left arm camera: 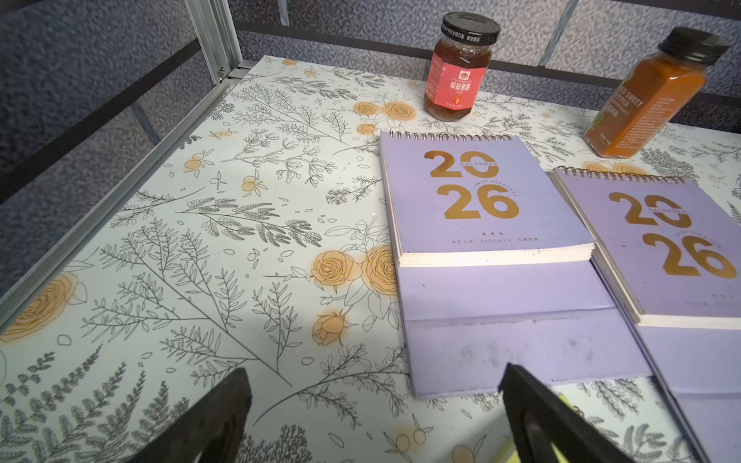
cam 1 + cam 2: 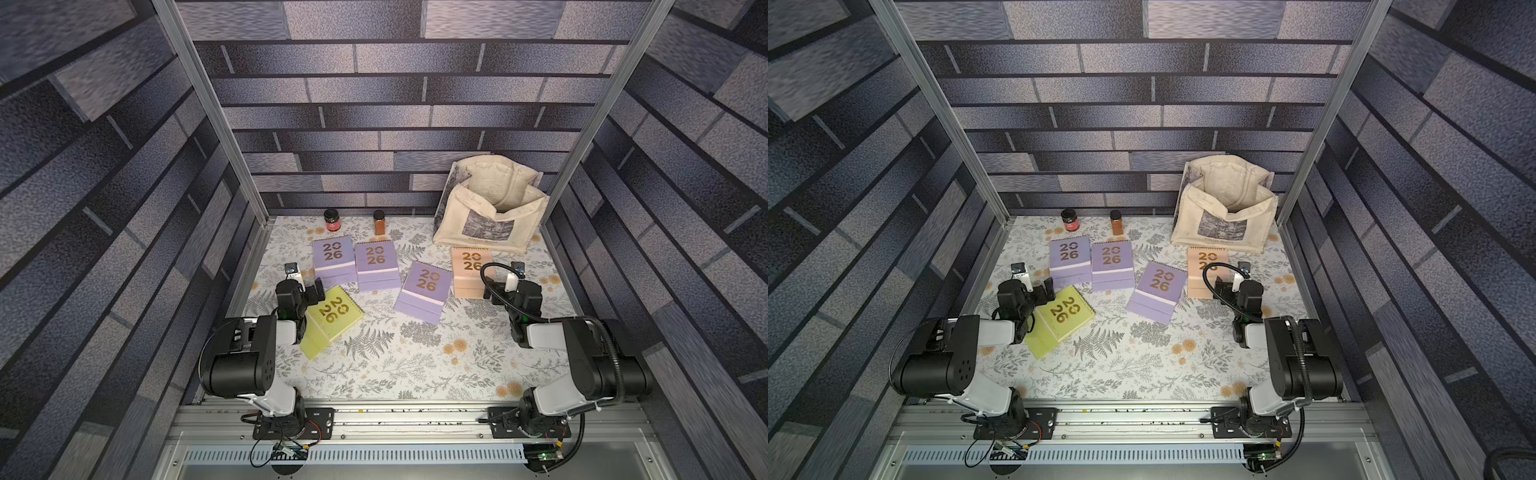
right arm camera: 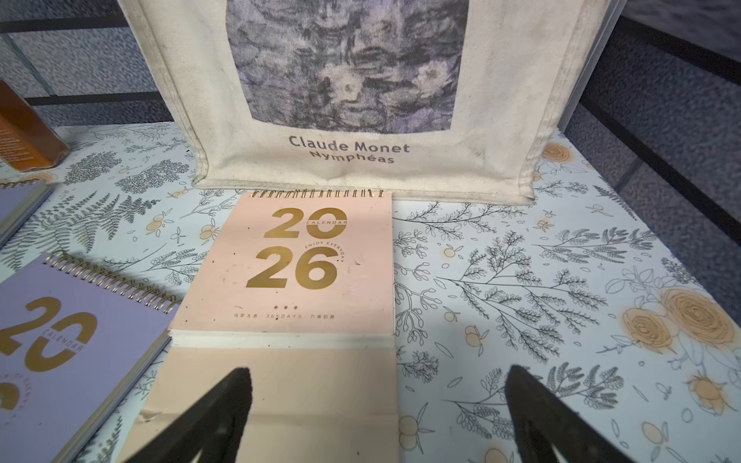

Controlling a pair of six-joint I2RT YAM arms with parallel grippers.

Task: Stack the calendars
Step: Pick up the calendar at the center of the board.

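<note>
Evidently nothing is stacking yet: green calendar is lying at eight o'clock, lavender calendars eleven to centre, peach calendar at two; left gripper and right gripper are gaping, empty.

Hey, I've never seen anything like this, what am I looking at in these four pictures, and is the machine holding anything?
Two robot arms stand at the near edge of a flower-patterned table. Two pictures look down from overhead; the other two come from cameras on the arms' wrists. Lying flat on the table are three lavender calendars, a peach calendar and a yellow-green calendar. At the back stand a cream tote bag, a red-labelled jar and a spice bottle. The left gripper and the right gripper are both open, holding nothing.
</note>
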